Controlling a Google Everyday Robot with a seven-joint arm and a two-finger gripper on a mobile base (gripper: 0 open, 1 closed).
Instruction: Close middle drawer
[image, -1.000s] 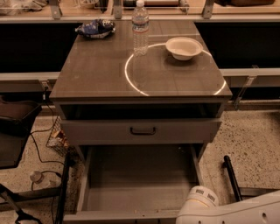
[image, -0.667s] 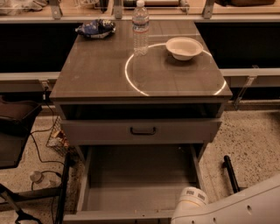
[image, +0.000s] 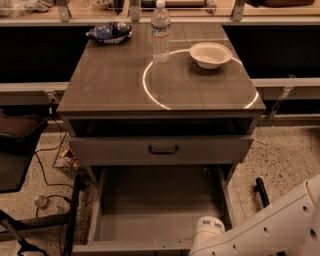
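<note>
Nearest, at the lower right, the robot's white arm (image: 270, 225) reaches in from the right edge and ends in a round white wrist (image: 208, 228) with a dark band, which sits over the front right corner of the middle drawer (image: 150, 215). The claw lies below the bottom edge and out of sight, and it is shut, but I cannot tell whether it is holding anything thin. The middle drawer stands pulled far out from the desk (image: 110, 85), toward the camera. Its long grey-brown box is bare, and its low front runs along the bottom edge. A short dark rod (image: 260, 192) stands on the speckled floor (image: 285, 155) just right of the drawer. To the left are a black chair (image: 20, 145) and loose black cables (image: 47, 175). Above the open box is the top drawer (image: 115, 149), taller-fronted, with a dark bar handle (image: 163, 149). It sits a little way out, with a dark gap between its front and the desk top. On the desk top a bright ring of light (image: 145, 85) is cast across the right half. A white bowl (image: 210, 54) sits on the ring's far arc, and a clear water bottle (image: 160, 32) stands upright at its far left. A crumpled blue bag (image: 109, 32) lies near the far left corner, well apart from the bowl. Behind the desk a pale counter (image: 280, 20) runs across.
</note>
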